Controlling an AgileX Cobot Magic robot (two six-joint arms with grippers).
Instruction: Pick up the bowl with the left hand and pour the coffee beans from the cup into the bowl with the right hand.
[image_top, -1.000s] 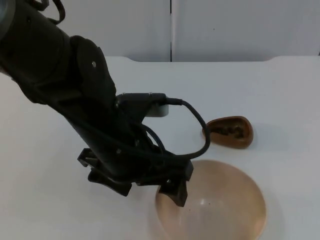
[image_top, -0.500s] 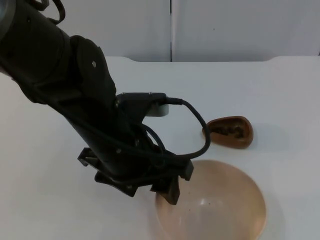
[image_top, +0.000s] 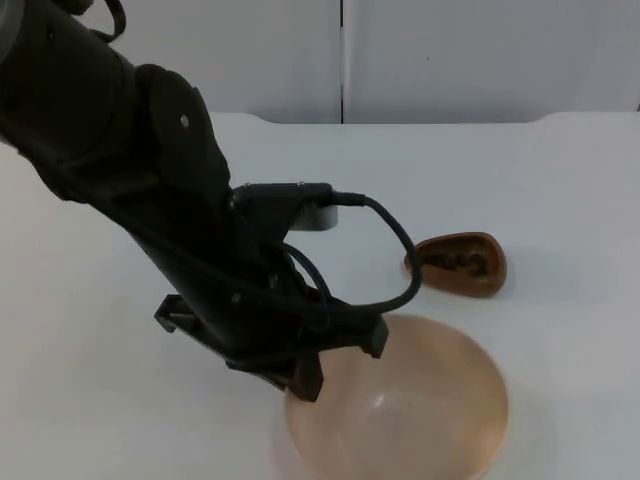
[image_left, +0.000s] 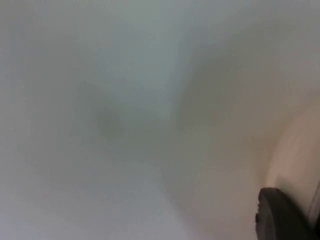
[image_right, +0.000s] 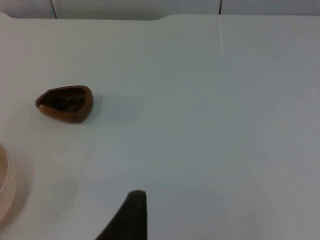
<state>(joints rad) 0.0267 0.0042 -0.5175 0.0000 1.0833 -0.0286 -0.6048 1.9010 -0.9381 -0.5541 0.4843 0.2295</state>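
A pale peach bowl (image_top: 420, 410) sits near the table's front edge. My left gripper (image_top: 305, 378) is shut on its left rim, one finger inside and one outside. In the left wrist view the bowl's wall (image_left: 295, 155) curves beside a black fingertip (image_left: 280, 220). A small brown cup (image_top: 460, 264) with dark coffee beans stands behind the bowl, a little to the right and apart from it. The right wrist view looks at this cup (image_right: 65, 103) from a distance, with the bowl's edge (image_right: 4, 175) at the side. A right fingertip (image_right: 131, 215) hangs over bare table, holding nothing.
The white table (image_top: 560, 180) runs back to the grey partition wall (image_top: 450, 60). My left arm's bulk covers the table's left middle. Bare table lies to the right of the cup and the bowl.
The left gripper's fingers have closed onto the bowl's rim. The bowl has shifted a little to the left with them. The cup has not moved.
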